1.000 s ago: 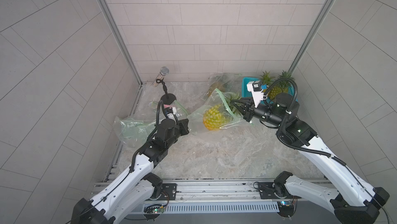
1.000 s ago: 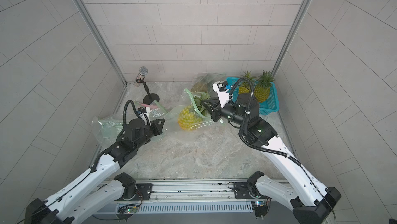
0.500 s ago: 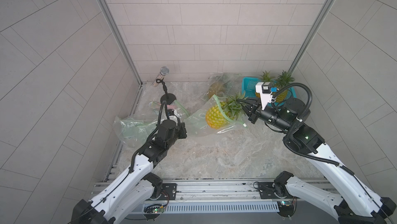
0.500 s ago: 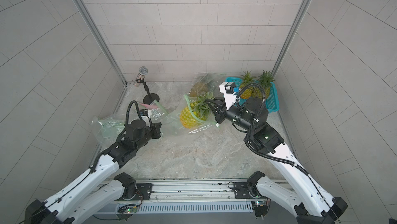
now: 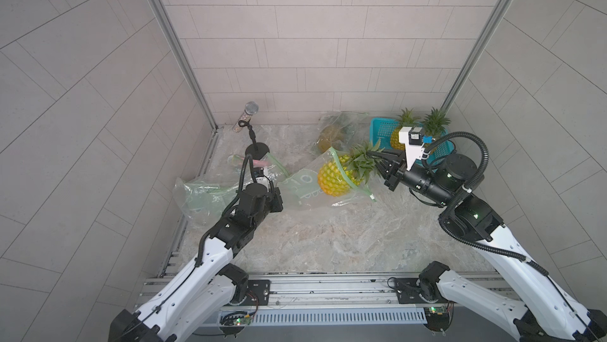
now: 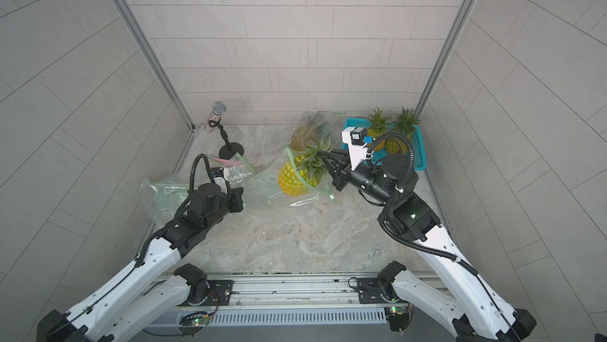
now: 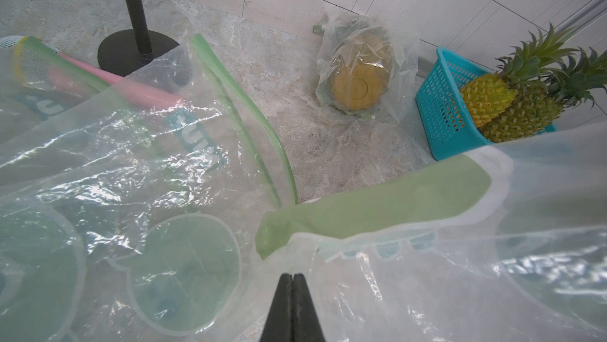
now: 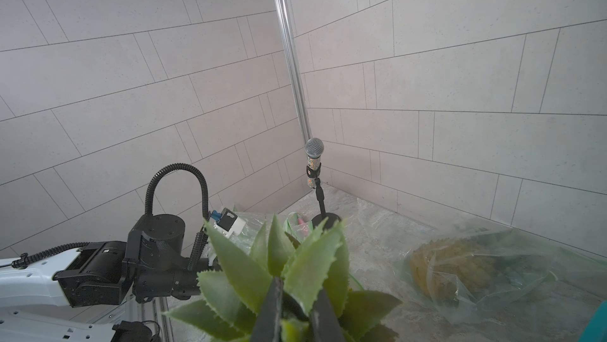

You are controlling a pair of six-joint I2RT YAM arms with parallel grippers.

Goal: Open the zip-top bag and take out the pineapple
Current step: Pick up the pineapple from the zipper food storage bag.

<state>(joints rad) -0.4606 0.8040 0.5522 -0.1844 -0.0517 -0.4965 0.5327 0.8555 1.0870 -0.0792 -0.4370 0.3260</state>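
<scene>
Extracting, mid-step: pineapple (image 5: pixel 332 180) roughly half clear of the bag (image 5: pixel 300 192).

Location: mid-table, between the two arms. Whether it rests on the table or hangs just above it cannot be told.

Bag: mouth open. The green zip rim (image 5: pixel 341 173) crosses the fruit's body, with the base inside the film.

Right gripper (image 8: pixel 297 304): jaws pinched on the crown (image 5: pixel 361 163).

Left gripper (image 7: pixel 292 279): fingertips pressed together, nipping the bag's film at the end away from the mouth.

Orientation: long axis roughly level and running across the table from arm to arm. The crown points at the right gripper and slightly toward the back wall, and the base points toward the left arm.

Next move, as judged: the right arm draws along that axis, away from the left, until the base passes the rim. The left grip must hold as an anchor, or the bag will likely trail after the fruit.
</scene>
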